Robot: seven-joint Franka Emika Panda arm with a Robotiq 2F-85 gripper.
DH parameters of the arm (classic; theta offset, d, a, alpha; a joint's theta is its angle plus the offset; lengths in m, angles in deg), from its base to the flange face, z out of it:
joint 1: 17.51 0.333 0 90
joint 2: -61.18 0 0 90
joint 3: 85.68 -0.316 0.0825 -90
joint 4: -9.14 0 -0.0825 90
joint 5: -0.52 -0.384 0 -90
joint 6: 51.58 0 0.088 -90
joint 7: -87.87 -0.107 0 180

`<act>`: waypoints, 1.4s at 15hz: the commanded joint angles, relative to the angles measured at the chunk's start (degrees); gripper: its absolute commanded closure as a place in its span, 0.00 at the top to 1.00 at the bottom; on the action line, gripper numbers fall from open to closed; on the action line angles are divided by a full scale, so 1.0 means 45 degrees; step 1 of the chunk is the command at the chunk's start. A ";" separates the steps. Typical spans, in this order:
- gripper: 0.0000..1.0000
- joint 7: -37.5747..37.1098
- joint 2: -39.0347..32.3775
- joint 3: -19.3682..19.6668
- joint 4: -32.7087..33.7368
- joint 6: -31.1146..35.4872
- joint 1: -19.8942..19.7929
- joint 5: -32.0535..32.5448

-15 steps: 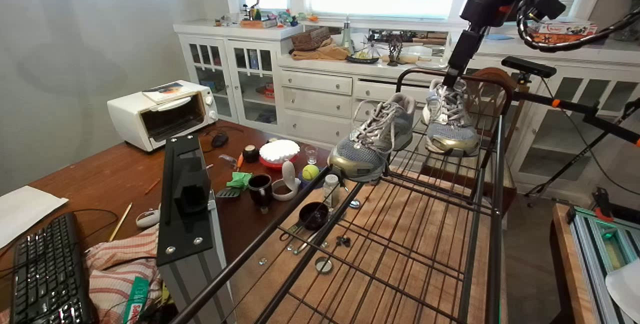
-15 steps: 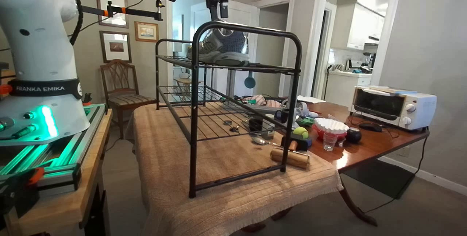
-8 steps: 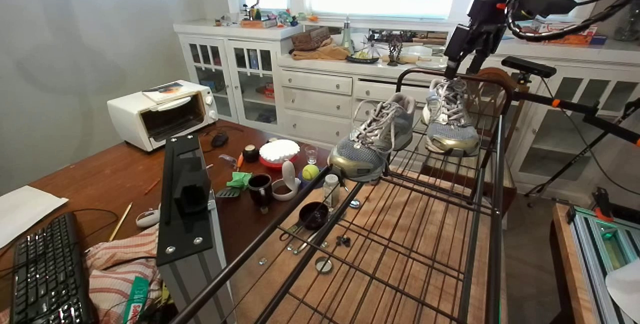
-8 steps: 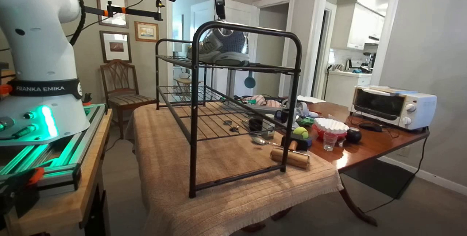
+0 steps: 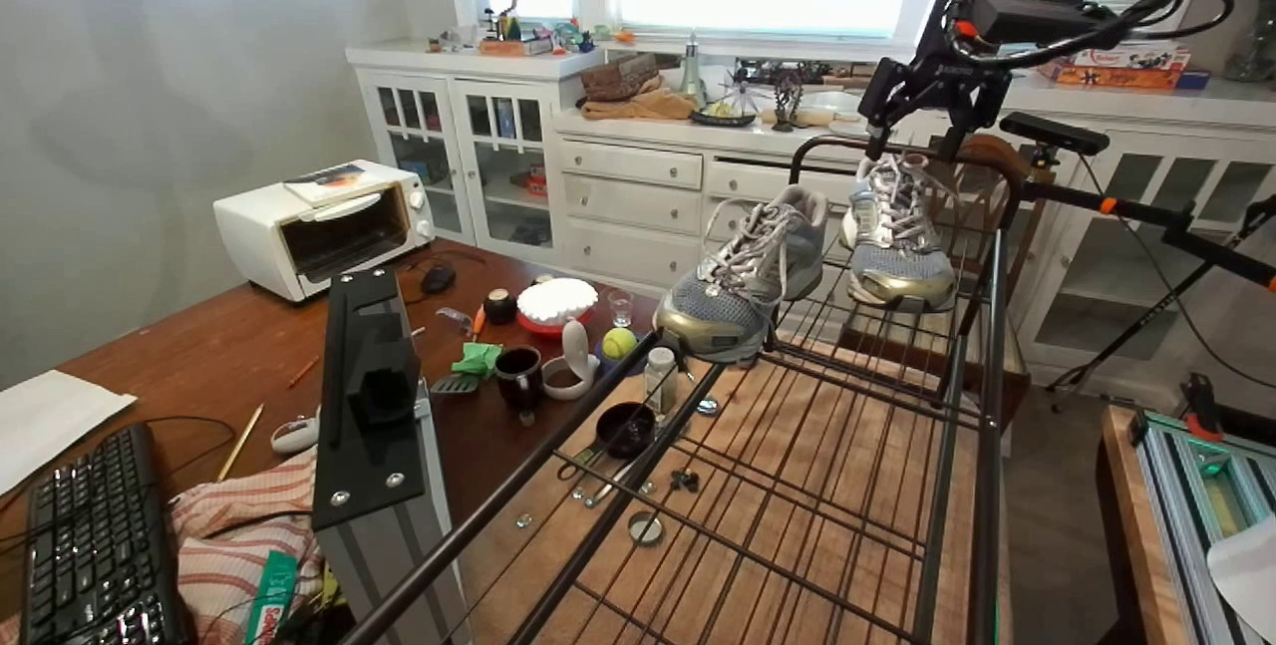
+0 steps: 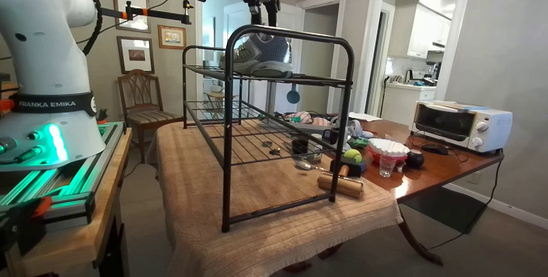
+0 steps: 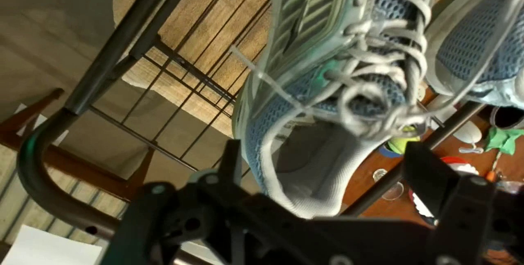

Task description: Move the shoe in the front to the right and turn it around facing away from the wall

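The shoe [image 5: 897,236], light grey and white with pale laces, sits on the rack's top shelf at its far end in an exterior view. Its slightly darker mate [image 5: 743,276] sits beside it, nearer the table side. In the wrist view the shoe [image 7: 311,84] is large, its ankle opening and heel towards the gripper; part of the mate [image 7: 475,44] shows at the right. My gripper [image 5: 910,145] is open above the heel. In the wrist view its fingertips [image 7: 231,154] stand on either side of the heel, holding nothing. The heel's very back is hidden behind the gripper.
The black wire rack [image 6: 227,140] has a raised end rail [image 6: 291,31] close to the gripper. It stands on a towel-covered table [image 6: 192,183]. A tennis ball [image 5: 619,343], cups and a toaster oven [image 5: 319,226] are on the brown table side. A camera arm [image 5: 1097,196] stands nearby.
The gripper has turned about its upright axis and lowered slightly; its fingers, lined up one behind the other a second ago, now show spread apart over the heel. Both shoes have stayed put.
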 commanded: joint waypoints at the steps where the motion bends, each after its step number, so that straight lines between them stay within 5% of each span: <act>1: 1.00 -0.2236 -0.0732 -0.0314 0.0415 0.0548 -0.0291 -0.0467; 6: 1.00 -0.4611 -0.1204 -0.0385 0.0530 0.0653 -0.0306 -0.0147; 14: 0.97 -0.4298 -0.1903 -0.0192 0.0336 0.0611 0.0100 -0.0032; 15: 0.73 -0.4185 -0.1937 -0.0193 0.0301 0.0747 0.0147 0.0005; 17: 0.68 -0.3739 -0.1909 -0.0178 0.0258 0.0808 0.0259 0.0083; 21: 0.38 -0.1825 -0.1632 0.0019 0.0372 0.0699 0.0587 -0.0160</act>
